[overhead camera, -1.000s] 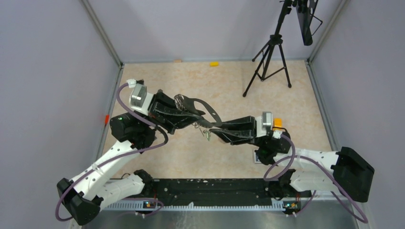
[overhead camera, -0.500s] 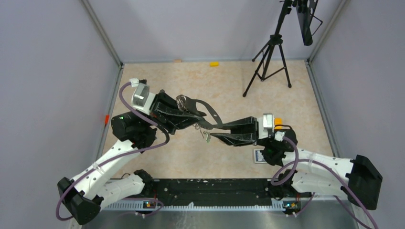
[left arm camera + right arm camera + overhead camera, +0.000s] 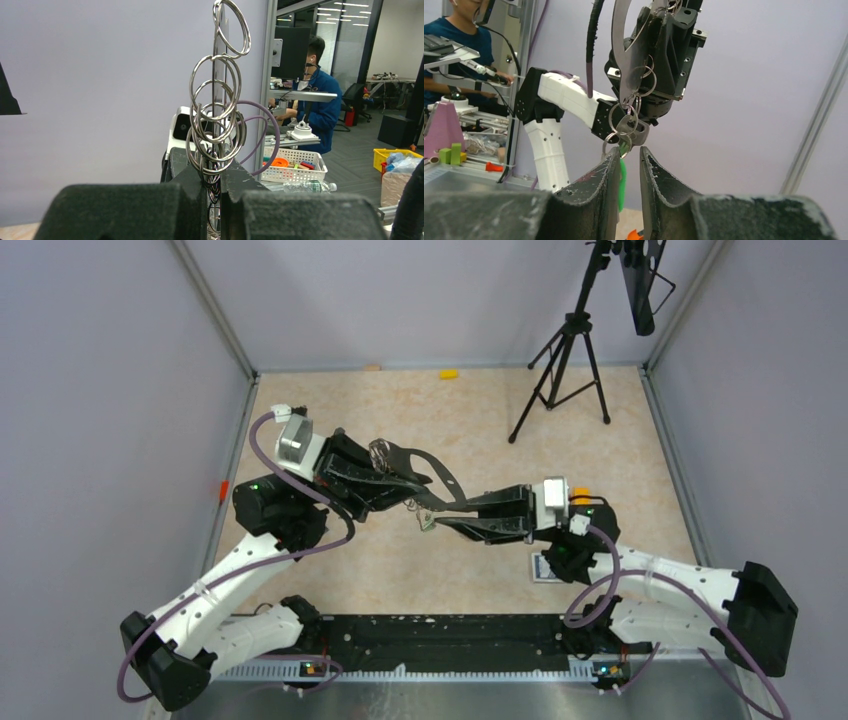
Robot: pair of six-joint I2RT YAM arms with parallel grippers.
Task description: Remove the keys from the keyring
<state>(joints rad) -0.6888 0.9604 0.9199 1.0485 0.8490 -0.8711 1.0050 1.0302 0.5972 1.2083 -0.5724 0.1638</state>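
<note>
Mid-frame in the overhead view, I've got the L gripper (image 3: 395, 480) clamped tight on the keyring (image 3: 440, 472), which is up off the table w/ its free end pointing toward frame right. The L wrist cam shows a stack of small split rings (image 3: 192, 145) rising just above the closed fingers. The keys (image 3: 629, 127) hang from the keyring's lower end, centre of the R wrist view, just over the R gripper (image 3: 629, 152). Its jaws stand a narrow slot apart w/ the green key (image 3: 623, 177) down in the slot; I can't tell if it's actually pinched. Best approach, imo: close flat-on across the key head, not the ring, then work it along the ring's wire rather than straight away, w/ the L gripper motionless. A sideways yank prob. twists the bunch out.
</note>
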